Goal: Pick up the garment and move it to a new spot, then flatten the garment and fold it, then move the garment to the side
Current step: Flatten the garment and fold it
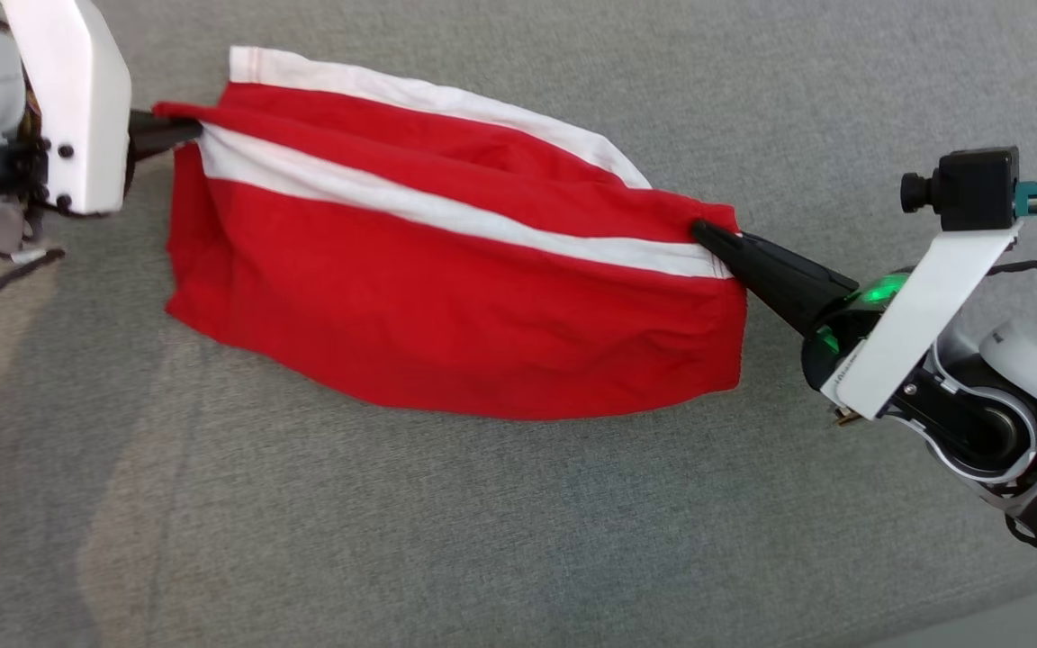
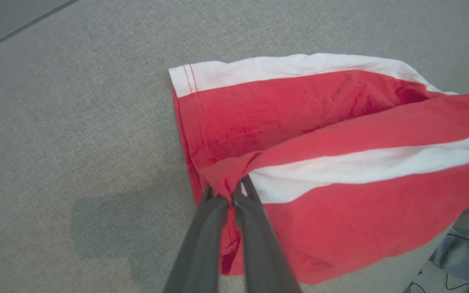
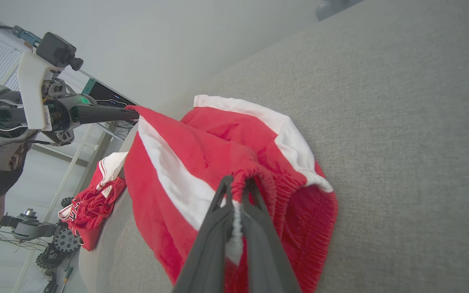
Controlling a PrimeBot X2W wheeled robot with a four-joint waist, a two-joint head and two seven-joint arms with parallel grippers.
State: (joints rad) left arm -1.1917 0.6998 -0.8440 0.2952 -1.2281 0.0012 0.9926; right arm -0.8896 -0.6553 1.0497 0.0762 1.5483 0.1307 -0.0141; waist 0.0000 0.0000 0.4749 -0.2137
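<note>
Slippage is the main risk. The shorts (image 1: 446,306) hang stretched between two small pinches. The left tool (image 1: 190,132) is closed on a bunched red corner at 10 o'clock of the cloth, and the right tool (image 1: 703,229) is closed on the gathered waistband at 3 o'clock. In the left wrist view the left tool (image 2: 230,195) holds only a narrow fold beside the white stripe (image 2: 360,167). A hard pull apart, or a fast swing, could strip that fold out, I judge. One end would then drop and the shorts would land in a heap.

The second risk is a bad lay-down. The front panel sags toward 6 o'clock, while the back layer with its white band (image 1: 410,90) lies on the grey fabric surface (image 1: 482,540) at 12 o'clock. The two layers are not lined up, so lowering them as they are would probably trap creases. Dragging the low edge over the rough weave could also roll it under.

Room is good. The surface is bare from 4 to 8 o'clock of the shorts, and again from 12 to 2 o'clock. It seems to end near the left tool at 9 o'clock, and a pale strip marks an edge at 5 o'clock, far out. Past the rim on the left tool's side, the right wrist view shows other red clothes (image 3: 92,203), so a move that way has least margin.
</note>
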